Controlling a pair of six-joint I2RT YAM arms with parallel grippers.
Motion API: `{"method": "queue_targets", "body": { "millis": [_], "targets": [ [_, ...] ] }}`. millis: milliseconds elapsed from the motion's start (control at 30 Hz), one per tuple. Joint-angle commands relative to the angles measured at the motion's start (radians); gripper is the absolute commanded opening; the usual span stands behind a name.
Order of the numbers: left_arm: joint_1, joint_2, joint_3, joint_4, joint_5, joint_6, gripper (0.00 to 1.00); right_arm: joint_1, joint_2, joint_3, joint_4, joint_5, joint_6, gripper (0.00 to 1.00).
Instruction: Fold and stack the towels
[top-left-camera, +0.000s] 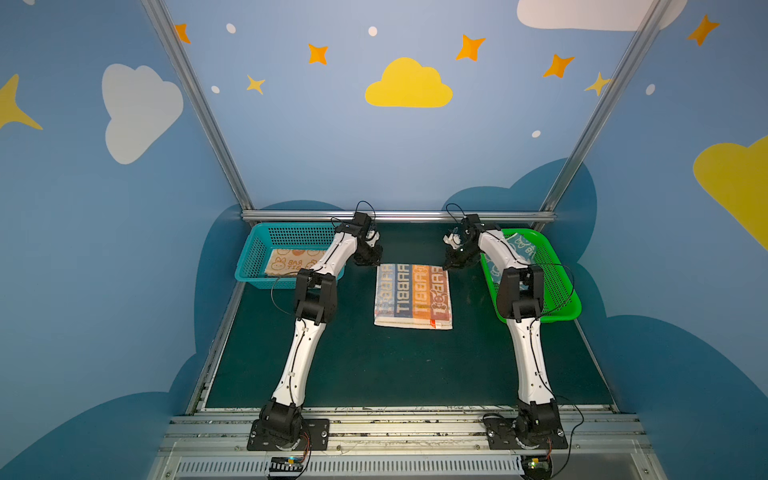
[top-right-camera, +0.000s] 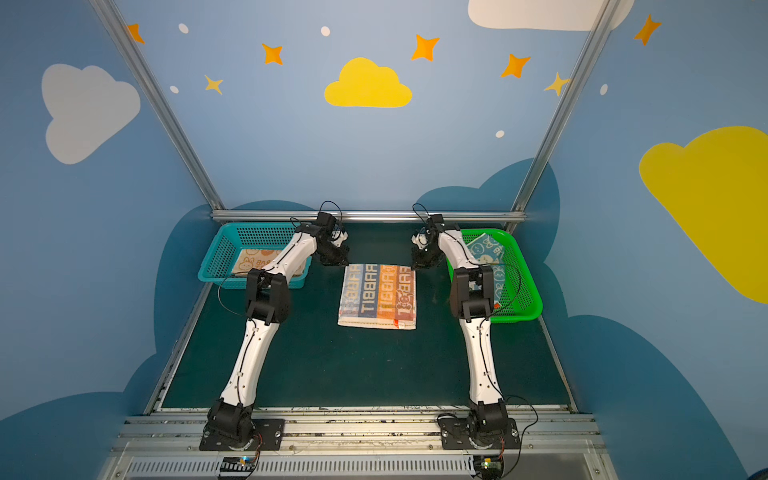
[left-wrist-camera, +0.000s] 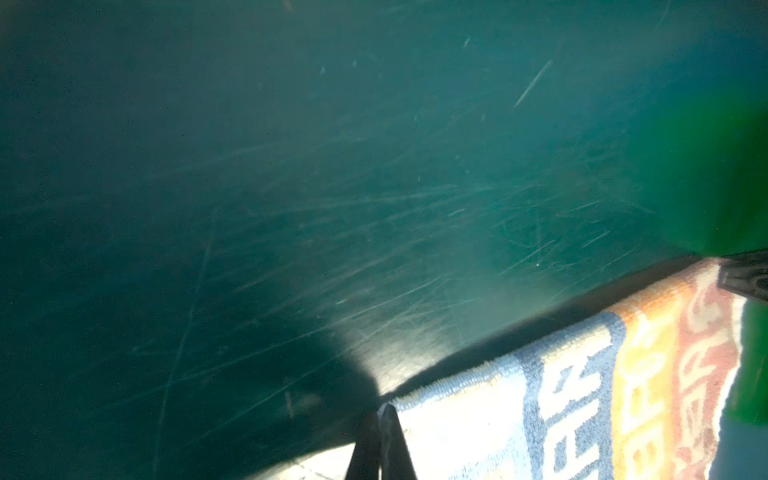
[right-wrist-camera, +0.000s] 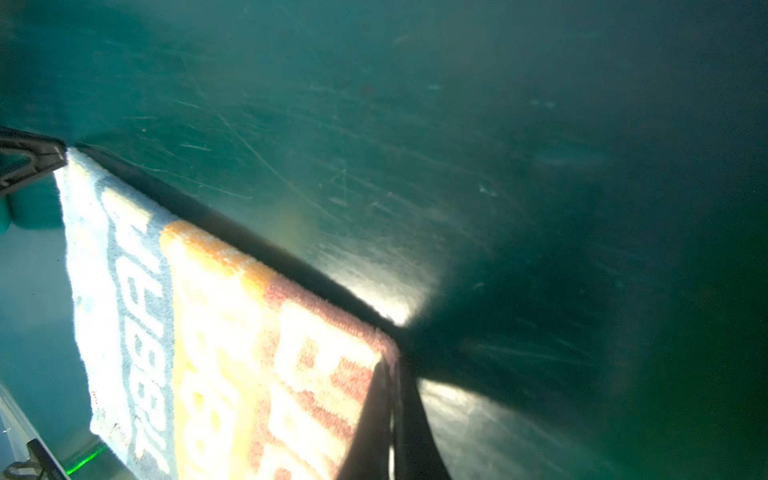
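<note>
Both top views: striped towel (top-left-camera: 413, 295) flat on the desk (top-left-camera: 374, 365), orange towel (top-left-camera: 286, 264) in the teal basket (top-left-camera: 266, 281), blue towel (top-left-camera: 521, 245) in the green basket (top-left-camera: 548, 316), so we reckon nothing's stacked yet. Left wrist: our left end effector (left-wrist-camera: 381, 413) pinches one far corner. Right wrist: our right end effector (right-wrist-camera: 395, 374) pinches the other.

The right hand (right-wrist-camera: 392, 374) pinches striped towel (right-wrist-camera: 232, 332) (its corner).

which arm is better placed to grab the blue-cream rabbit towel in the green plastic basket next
Right, probably: right gripper is beside the green plastic basket holding the blue-cream towel; left gripper is across the striped terry towel both pinch.
</note>
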Motion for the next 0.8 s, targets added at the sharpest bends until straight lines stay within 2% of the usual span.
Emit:
{"method": "queue_targets", "body": {
  "millis": [0, 233, 767],
  "targets": [
    [-0.002, 0.02, -0.017, 0.003, 0.032, 0.008, 0.03, -0.004, -0.068, -0.009, 0.002, -0.021, 0.014, 0.0],
    [-0.009, -0.083, -0.119, 0.088, 0.076, -0.003, 0.03, -0.006, -0.077, -0.011, 0.01, -0.045, 0.036, 0.0],
    [0.007, -0.247, -0.21, 0.142, -0.013, -0.001, 0.03, -0.009, -0.155, -0.043, -0.003, -0.047, 0.033, 0.0]
  ]
}}
